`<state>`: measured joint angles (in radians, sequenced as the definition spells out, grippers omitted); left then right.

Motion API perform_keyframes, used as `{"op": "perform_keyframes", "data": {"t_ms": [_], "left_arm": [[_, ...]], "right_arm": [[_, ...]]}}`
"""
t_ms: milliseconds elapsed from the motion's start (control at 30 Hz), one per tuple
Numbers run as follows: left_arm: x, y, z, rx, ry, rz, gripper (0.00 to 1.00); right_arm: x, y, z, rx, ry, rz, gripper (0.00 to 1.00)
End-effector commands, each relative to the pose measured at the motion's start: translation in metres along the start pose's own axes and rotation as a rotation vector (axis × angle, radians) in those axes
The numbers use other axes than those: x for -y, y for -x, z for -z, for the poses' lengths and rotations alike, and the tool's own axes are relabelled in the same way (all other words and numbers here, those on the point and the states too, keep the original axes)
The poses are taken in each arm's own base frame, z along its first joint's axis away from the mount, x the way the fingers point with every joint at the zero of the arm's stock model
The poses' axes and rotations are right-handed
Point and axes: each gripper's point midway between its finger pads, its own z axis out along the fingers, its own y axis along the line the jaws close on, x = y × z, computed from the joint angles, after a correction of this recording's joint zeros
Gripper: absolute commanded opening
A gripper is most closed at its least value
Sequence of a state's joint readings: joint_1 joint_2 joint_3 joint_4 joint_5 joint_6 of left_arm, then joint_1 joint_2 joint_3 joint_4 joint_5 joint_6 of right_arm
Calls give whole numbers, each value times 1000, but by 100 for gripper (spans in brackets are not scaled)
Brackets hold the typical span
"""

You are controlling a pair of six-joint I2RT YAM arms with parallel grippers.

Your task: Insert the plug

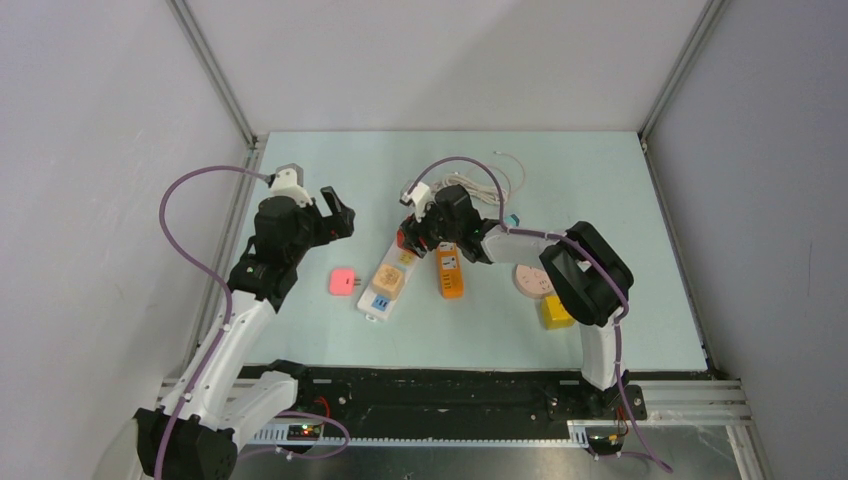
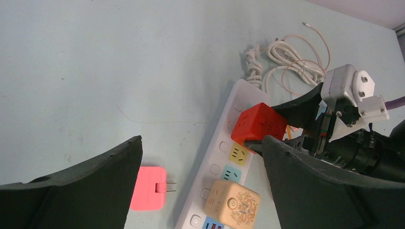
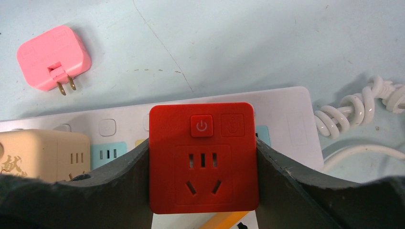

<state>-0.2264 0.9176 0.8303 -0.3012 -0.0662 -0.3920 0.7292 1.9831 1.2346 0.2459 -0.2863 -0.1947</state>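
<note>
Right tool [image 1: 415, 238] pinching the red plug [image 3: 204, 157] by two sides. The plug is on the white power strip [image 3: 282, 109] near its cord end; can't tell if fully seated. Left tool [image 1: 338, 210] spread, holding nothing, above the table [image 1: 560, 180] near the pink plug [image 1: 342, 281]. Beige plug [image 1: 388, 281] on the same strip.

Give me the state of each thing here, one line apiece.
White plastic power strip, flat on table.
Red cube-shaped plastic plug, gripped over the strip, seating unclear.
Right gripper, shut on it.
Left gripper, open, empty.
Pink flat plug, loose on table, prongs out.
Beige cube adapter, seated in strip.
Orange adapter, loose on table.
</note>
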Motion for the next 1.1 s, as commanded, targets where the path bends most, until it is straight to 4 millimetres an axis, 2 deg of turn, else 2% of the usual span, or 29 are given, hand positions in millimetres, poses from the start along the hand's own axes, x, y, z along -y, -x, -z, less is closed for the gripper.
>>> {"op": "perform_keyframes", "data": {"t_ms": [0,167,300,333,367,500,600,633,700,833,967,1067], "left_arm": [[4,10,1,26,-21,0,98],[5,9,1,24,-24,-2,98],[5,10,1,27,-25,-2,98],[4,10,1,28,-24,-2,98],[5,10,2,29,-25,-1,98],[3,11,4,38,-21,-6,98],[2,11,5,43,-14,-12,98],[1,11,5,43,-13,-12,98],[0,10,5,42,-10,-13,98],[0,9,5,40,-7,-12,98],[-1,9,5,41,-3,-15,98],[-2,9,4,41,1,-16,98]], "right_arm": [[-7,-109,14,-368,-63,-147,5],[-6,-60,11,-278,-72,-120,23],[-3,-20,5,-210,-90,-115,44],[-3,-15,4,-203,-94,-124,51],[-2,-3,3,-183,-98,-124,54],[0,21,0,-138,-106,-139,76],[-1,36,2,-107,-99,-136,87],[0,41,3,-98,-99,-139,96],[-1,48,5,-86,-92,-141,99],[0,52,7,-91,-74,-156,99],[0,46,9,-130,-67,-148,96],[-3,33,11,-187,-46,-136,92]]}}
